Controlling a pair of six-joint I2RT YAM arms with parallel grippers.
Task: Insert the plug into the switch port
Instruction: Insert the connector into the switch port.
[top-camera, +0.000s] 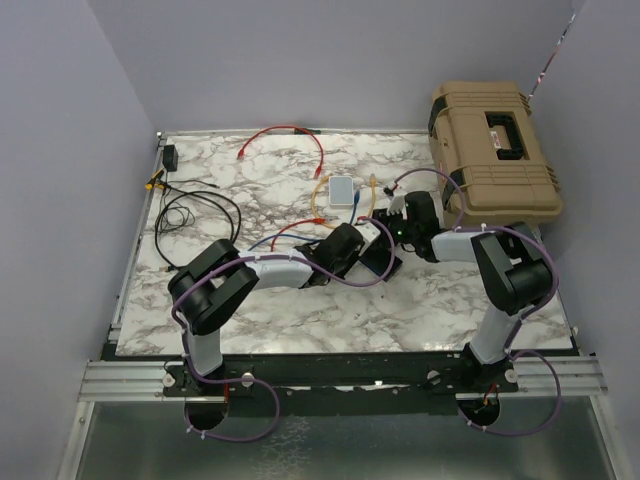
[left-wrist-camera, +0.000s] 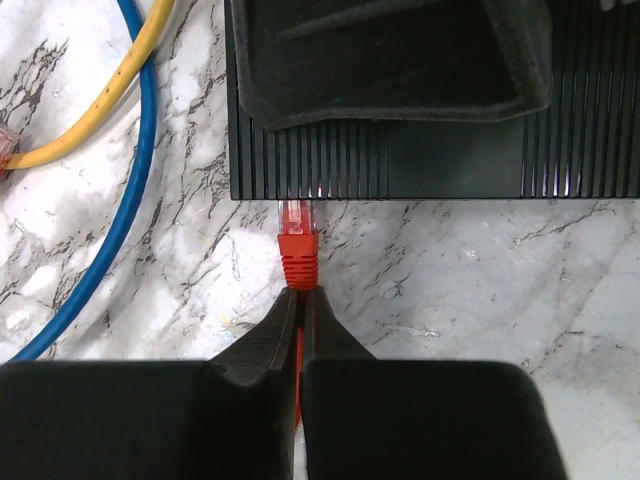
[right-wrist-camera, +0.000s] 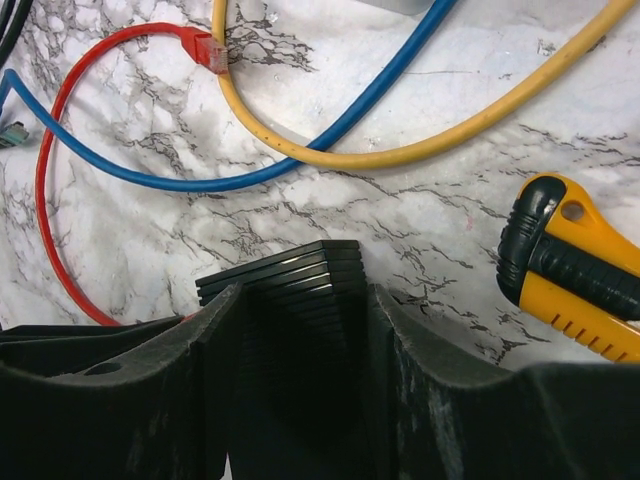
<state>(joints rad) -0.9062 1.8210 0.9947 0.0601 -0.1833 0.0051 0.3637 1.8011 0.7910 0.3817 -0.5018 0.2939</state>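
The left gripper (left-wrist-camera: 300, 298) was pinched tight on the rear of the red plug (left-wrist-camera: 298, 245), whose clear tip lay straight ahead of its fingertips, meeting the edge of the switch (left-wrist-camera: 450, 165). The right gripper (right-wrist-camera: 305, 305) clasped the switch between half-spread fingers. Insertion seemed to be in hand, and the next move called for a straight forward push, kept level.
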